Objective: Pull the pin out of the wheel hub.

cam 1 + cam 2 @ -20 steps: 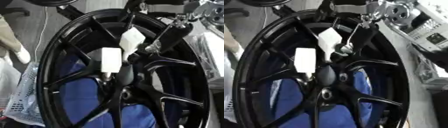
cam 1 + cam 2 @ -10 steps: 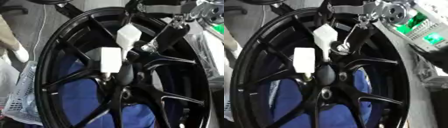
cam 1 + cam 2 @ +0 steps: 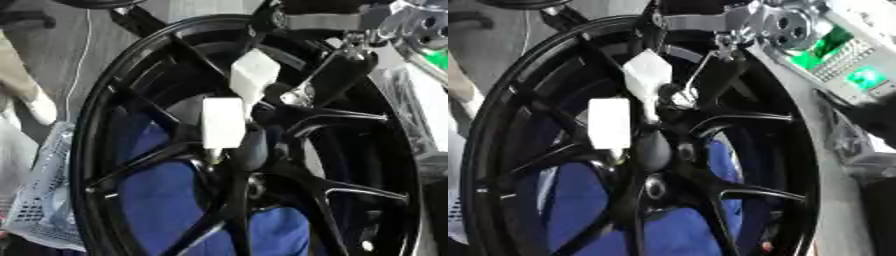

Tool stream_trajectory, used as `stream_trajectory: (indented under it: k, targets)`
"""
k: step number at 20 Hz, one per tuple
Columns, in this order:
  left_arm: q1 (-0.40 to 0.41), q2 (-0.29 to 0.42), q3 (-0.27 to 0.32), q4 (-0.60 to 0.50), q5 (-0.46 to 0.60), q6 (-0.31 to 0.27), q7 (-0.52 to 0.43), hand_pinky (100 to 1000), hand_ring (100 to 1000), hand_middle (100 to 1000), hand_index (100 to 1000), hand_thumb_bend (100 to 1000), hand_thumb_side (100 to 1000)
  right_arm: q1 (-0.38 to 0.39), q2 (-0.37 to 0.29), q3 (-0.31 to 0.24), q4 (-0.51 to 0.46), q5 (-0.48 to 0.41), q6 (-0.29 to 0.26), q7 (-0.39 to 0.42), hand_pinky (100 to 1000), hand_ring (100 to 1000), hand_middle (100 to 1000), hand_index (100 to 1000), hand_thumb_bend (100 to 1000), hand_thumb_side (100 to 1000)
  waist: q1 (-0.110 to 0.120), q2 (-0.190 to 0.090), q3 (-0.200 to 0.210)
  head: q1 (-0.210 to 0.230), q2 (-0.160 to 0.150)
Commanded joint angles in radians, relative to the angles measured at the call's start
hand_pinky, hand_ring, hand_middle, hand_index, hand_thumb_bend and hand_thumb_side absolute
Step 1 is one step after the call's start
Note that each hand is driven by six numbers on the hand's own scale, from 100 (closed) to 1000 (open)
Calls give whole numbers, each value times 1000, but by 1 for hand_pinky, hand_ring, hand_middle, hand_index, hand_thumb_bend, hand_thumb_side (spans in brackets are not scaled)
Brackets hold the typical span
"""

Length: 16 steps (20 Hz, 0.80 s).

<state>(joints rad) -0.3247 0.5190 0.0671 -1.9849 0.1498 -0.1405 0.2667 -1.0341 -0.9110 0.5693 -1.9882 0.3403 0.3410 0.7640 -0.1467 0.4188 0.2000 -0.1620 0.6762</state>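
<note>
Item: wheel hub (image 3: 249,150), gloss black, multi-spoke, lying flat and filling most of your view; its rim (image 3: 92,150) sweeps from top centre down the left side.

Item: right hand (image 3: 241,107), black with silver joints, reaching in from the upper right over the spokes. Two white blocks on pins in the hub show, one flat over the hub centre, the other (image 3: 647,75) just above it and tilted. The fingers point down at the hub centre, but you cannot tell whether they are closed on anything.

Item: pin (image 3: 213,156), only a small pale tip seen just below the lower white block, at the hub centre and touching the hub.

Item: left hand, in neither view.

Item: blue cloth (image 3: 166,200), seen through the spokes behind the lower half of the wheel.

Item: pale mesh basket (image 3: 44,200), at the left edge, beside the rim.

Item: equipment with green lights (image 3: 837,57), upper right, beside the wheel.
</note>
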Motion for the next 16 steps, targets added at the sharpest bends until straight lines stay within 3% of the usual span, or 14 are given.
stream_trajectory:
  k: [1,6,16]
  targets:
    - [-1,8,16,-15,-3,1,5,863,708,734,799,100,754,-15,-10,-4,-12,-13,2,20,860,834,683,770,228,100,5,-15,3,-3,-10]
    - [0,6,20,-15,-5,1,11,864,709,734,799,100,753,-18,-5,-3,-12,-30,2,26,851,818,615,719,215,100,1,-16,6,-1,-9]
    - [4,3,23,-15,-7,3,17,866,711,736,800,100,751,-20,2,-5,-12,-57,24,-80,781,703,396,477,107,100,-1,-20,8,2,-8]
